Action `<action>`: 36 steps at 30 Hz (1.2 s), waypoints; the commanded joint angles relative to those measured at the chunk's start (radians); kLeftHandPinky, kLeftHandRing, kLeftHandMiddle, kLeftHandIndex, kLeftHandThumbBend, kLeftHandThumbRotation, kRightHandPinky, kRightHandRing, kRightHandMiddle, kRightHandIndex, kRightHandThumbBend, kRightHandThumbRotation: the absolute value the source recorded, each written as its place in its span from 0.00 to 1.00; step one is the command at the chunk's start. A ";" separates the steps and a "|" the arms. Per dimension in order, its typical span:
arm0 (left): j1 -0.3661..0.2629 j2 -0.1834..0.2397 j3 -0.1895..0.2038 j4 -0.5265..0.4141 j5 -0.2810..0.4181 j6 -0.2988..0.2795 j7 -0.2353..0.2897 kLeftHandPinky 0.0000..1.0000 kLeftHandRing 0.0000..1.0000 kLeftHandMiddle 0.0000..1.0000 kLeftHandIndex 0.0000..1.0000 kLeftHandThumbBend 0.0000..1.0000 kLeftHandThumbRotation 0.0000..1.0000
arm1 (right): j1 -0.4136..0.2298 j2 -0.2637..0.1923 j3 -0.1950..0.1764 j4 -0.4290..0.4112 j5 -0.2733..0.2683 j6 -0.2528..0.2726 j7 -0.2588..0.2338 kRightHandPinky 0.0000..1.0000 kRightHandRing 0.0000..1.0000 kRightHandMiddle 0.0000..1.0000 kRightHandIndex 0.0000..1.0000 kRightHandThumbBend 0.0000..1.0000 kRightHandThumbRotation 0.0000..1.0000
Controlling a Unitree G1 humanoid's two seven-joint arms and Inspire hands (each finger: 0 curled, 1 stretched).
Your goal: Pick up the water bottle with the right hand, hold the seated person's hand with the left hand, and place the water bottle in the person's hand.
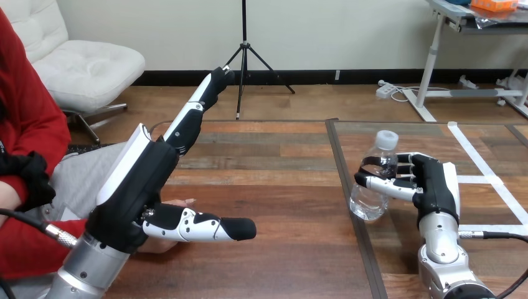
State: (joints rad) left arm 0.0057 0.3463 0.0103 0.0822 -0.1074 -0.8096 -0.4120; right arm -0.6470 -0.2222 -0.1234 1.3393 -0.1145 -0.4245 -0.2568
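Bottle (372, 190): clear plastic w/ white cap (387, 138), held in R hand (436, 184) over the right half of the table (280, 187). It leans a bit, w/ the cap end up & toward the view's right and the base lower & to the left. R fingers (389, 185) wrap round its middle from the right side, so the grip is closed on the bottle. Neck & cap stick out above the fingers, the rounded base below them. Can't tell if the base touches the tabletop or hangs just above it. R forearm (439, 249), silver, comes up from the bottom edge at the view's right.

Bottle is just right of a dark strip (348, 187) running front-to-back across the table. White tape lines (476, 159) lie on the surface on the far side of R hand, near it.

L hand (140, 180) is at the view's left, across the strip & well apart from the bottle. Its fingers (190, 118) are straight, pointing away & up. Thumb (205, 227) is straight too, sticking out toward the view's right. So L hand is wide open w/ nothing gripped.

Person's hand (182, 203) is under L hand, near the table's left side. Its fingertips peek out btwn the palm & thumb, and more of it shows below the thumb. L hand is over it, not round it. Can't tell if the two touch. Red sleeve (37, 124) is at the view's left edge.
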 commanded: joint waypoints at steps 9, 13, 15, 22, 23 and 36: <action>-0.031 0.014 0.024 -0.033 0.018 0.017 0.014 1.00 1.00 1.00 1.00 1.00 0.48 | -0.033 0.022 0.001 -0.058 0.007 -0.116 0.019 0.46 0.50 0.53 0.52 0.92 0.00; -0.027 0.018 0.028 -0.033 0.024 0.019 0.014 1.00 1.00 1.00 1.00 1.00 0.48 | -0.024 0.027 -0.004 -0.066 0.019 -0.141 0.047 0.46 0.50 0.53 0.52 0.92 0.00; -0.027 0.018 0.030 -0.033 0.026 0.020 0.014 1.00 1.00 1.00 1.00 1.00 0.48 | -0.021 0.030 -0.011 -0.069 0.030 -0.150 0.065 0.45 0.50 0.53 0.53 0.91 0.00; -0.021 0.022 0.043 -0.035 0.067 0.013 0.028 1.00 1.00 1.00 1.00 1.00 0.49 | -0.004 0.039 -0.018 -0.087 0.058 -0.183 0.125 0.43 0.48 0.52 0.52 0.89 0.00; -0.018 0.022 0.046 -0.038 0.073 0.013 0.031 1.00 1.00 1.00 1.00 1.00 0.49 | 0.000 0.041 -0.017 -0.092 0.060 -0.188 0.129 0.42 0.48 0.52 0.52 0.89 0.00; -0.001 0.043 0.057 -0.037 0.065 0.016 0.027 0.99 1.00 1.00 1.00 1.00 0.46 | 0.044 0.059 -0.010 -0.151 0.064 -0.239 0.171 0.39 0.44 0.49 0.50 0.90 0.00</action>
State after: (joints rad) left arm 0.0186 0.3601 0.0404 0.0801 -0.0290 -0.7905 -0.3919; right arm -0.5730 -0.1679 -0.1254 1.2679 -0.0732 -0.6050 -0.1015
